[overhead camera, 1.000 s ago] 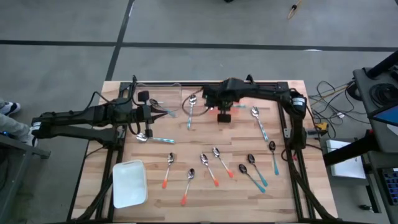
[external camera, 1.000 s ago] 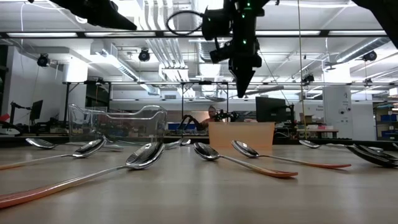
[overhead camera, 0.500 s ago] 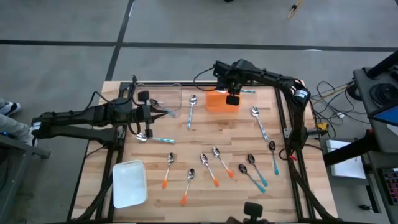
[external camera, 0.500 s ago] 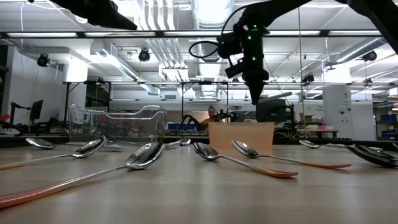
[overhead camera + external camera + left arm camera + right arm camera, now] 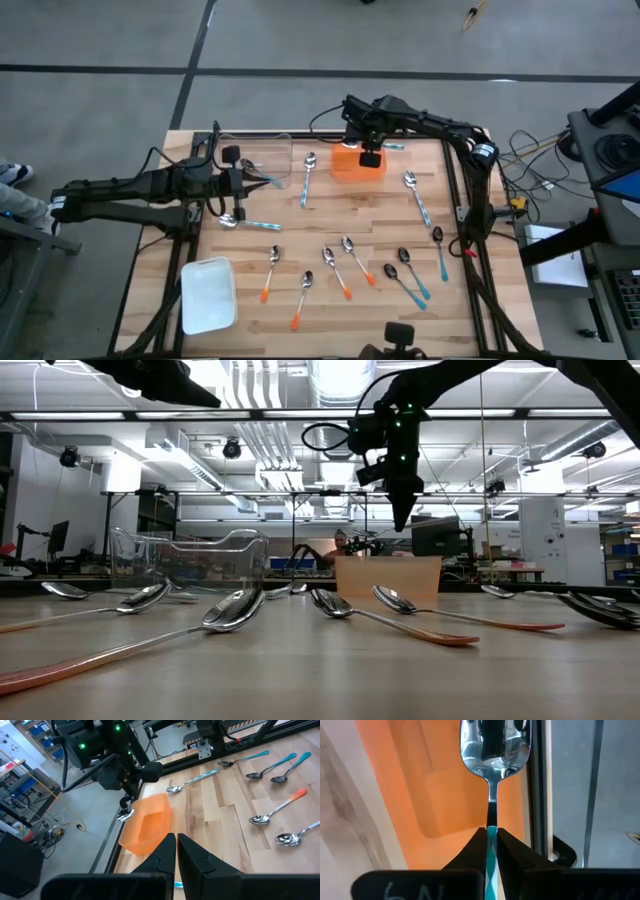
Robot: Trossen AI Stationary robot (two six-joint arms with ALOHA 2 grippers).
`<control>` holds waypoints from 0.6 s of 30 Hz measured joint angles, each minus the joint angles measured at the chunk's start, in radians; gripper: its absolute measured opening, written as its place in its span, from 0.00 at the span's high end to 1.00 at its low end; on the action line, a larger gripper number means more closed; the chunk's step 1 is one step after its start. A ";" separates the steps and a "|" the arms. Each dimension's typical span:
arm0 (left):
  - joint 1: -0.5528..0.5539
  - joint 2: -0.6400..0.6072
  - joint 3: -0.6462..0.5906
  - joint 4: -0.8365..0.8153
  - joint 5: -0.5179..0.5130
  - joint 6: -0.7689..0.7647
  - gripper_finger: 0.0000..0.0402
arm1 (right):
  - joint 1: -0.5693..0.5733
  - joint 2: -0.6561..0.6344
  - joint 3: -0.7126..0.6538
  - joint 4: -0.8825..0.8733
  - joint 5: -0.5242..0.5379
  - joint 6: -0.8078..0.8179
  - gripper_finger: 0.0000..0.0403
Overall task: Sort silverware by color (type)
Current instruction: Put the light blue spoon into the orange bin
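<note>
From the high view, my right gripper (image 5: 370,158) hangs over the orange bin (image 5: 352,166) at the surface's far edge; the left gripper (image 5: 270,181) waits by the clear container (image 5: 262,157), fingers shut and empty. Loose spoons (image 5: 340,262) lie near the front beside a white tray (image 5: 208,294).

The low view shows that gripper raised above the bin.

In the right wrist view, the fingers pinch a light-blue-handled spoon (image 5: 493,755) at the handle. It looks light, stiff and slick, probably prone to swivelling.

Glossy mirror-like metal spoon bowl (image 5: 494,745); translucent smooth orange plastic bin (image 5: 145,824); pale matt wood-plank table (image 5: 330,215).
</note>
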State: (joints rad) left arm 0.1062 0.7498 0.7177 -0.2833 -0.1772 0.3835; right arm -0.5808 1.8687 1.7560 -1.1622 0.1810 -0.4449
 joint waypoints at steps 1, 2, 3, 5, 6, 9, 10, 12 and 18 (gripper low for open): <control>0.000 0.000 0.000 0.000 0.000 0.000 1.00 | 0.000 0.000 -0.002 0.004 -0.001 -0.002 0.96; 0.000 0.000 0.000 0.000 0.000 0.000 1.00 | 0.000 0.000 -0.003 0.006 -0.001 -0.002 0.96; 0.000 0.000 0.000 0.000 0.000 0.000 1.00 | 0.000 0.000 -0.004 0.005 -0.004 -0.002 0.96; 0.000 0.000 0.000 0.000 0.000 0.000 1.00 | 0.000 0.000 -0.005 0.005 -0.010 -0.002 0.96; 0.000 0.000 0.000 0.000 0.000 0.000 1.00 | 0.000 0.000 -0.006 0.005 -0.020 -0.003 0.96; 0.000 0.000 0.000 0.000 0.000 0.000 1.00 | 0.000 0.000 -0.006 0.008 -0.049 -0.002 0.96; 0.000 0.000 0.000 0.000 0.000 0.000 1.00 | 0.000 0.000 -0.007 0.008 -0.051 -0.002 0.96; 0.000 0.000 0.000 0.000 0.000 0.000 1.00 | 0.000 0.000 -0.007 0.010 -0.051 -0.002 0.96; 0.000 0.000 0.000 0.000 0.000 0.000 1.00 | 0.000 0.000 -0.016 0.016 -0.051 -0.002 0.96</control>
State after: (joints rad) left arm 0.1062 0.7498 0.7177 -0.2832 -0.1772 0.3840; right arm -0.5808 1.8687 1.7402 -1.1458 0.1299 -0.4465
